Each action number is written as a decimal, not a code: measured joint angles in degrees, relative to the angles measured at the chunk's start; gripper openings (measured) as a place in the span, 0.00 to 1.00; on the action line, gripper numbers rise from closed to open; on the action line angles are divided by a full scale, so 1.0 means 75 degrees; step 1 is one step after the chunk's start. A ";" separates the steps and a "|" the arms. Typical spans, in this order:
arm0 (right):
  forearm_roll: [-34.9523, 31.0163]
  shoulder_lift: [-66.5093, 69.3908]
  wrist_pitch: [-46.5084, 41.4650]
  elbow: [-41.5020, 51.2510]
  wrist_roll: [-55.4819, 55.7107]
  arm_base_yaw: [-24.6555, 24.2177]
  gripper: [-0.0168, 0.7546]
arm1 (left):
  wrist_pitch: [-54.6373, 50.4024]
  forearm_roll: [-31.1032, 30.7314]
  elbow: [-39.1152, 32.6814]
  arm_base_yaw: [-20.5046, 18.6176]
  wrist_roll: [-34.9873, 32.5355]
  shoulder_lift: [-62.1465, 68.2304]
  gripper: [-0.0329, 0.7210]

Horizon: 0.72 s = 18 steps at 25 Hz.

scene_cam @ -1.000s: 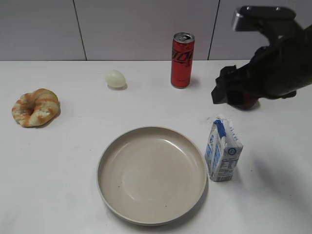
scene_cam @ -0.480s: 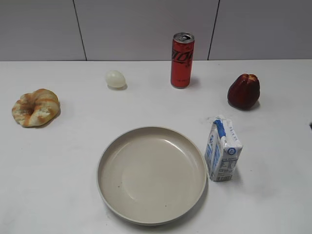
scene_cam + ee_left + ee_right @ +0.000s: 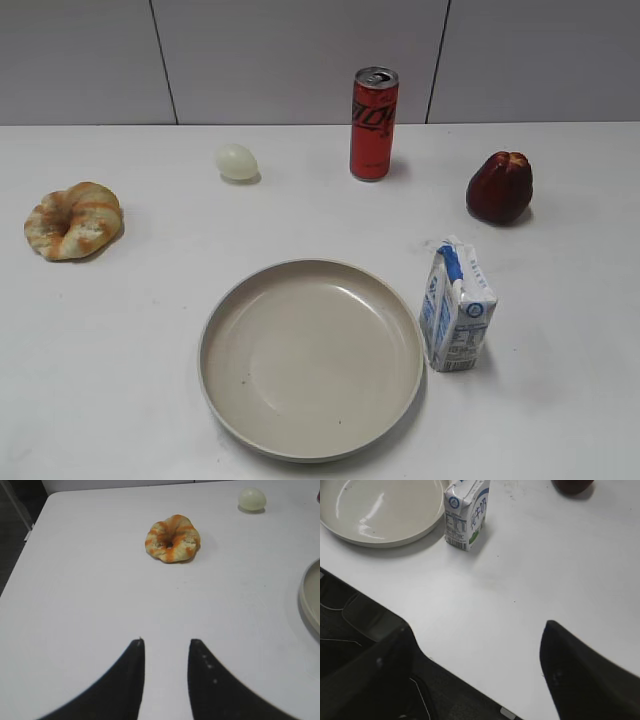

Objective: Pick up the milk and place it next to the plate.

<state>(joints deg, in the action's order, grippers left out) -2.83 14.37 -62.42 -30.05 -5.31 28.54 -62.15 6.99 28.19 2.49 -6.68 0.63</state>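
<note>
So the milk (image 3: 458, 306) is standing upright on the white bench (image 3: 120, 330), right beside the right-hand rim of the plate (image 3: 311, 357); from the exterior camera it looks like it's just about touching the rim, though I can't say for certain.

Neither arm shows in that wide shot. The left gripper (image 3: 166, 642) hovers over bare bench with its dark fingers (image 3: 131, 672) a little way apart, holding nothing and touching nothing, with the glazed donut (image 3: 172, 538) well ahead of it and a pale egg (image 3: 252, 499) off in the far corner.

The right gripper (image 3: 475, 632) has its fingers (image 3: 572, 670) spread wide near the bench's front edge, empty too, well clear of the carton.

Also on the bench: a red can (image 3: 374, 123) at the back and a dark red fruit (image 3: 499, 187) behind the milk.
</note>
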 joint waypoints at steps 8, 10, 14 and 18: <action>-0.0345 -0.0591 0.0188 0.0532 -0.0303 0.0000 0.79 | 0.0000 0.0000 0.0000 0.0000 0.0000 0.0000 0.35; -0.0351 -0.0591 0.0453 0.0582 -0.0309 0.0000 0.79 | 0.0000 0.0000 0.0000 0.0000 0.0000 0.0000 0.35; -0.0400 -0.0591 0.0956 0.0793 -0.0317 0.0000 0.79 | 0.0000 0.0000 0.0000 0.0000 0.0000 0.0000 0.35; -0.0413 -0.0591 0.1057 0.0799 -0.0323 0.0000 0.79 | 0.0000 0.0000 0.0000 0.0000 0.0000 0.0000 0.35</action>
<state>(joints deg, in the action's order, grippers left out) -5.92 9.93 -54.49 -24.06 -7.74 28.54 -62.15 6.99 28.19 2.49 -6.68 0.63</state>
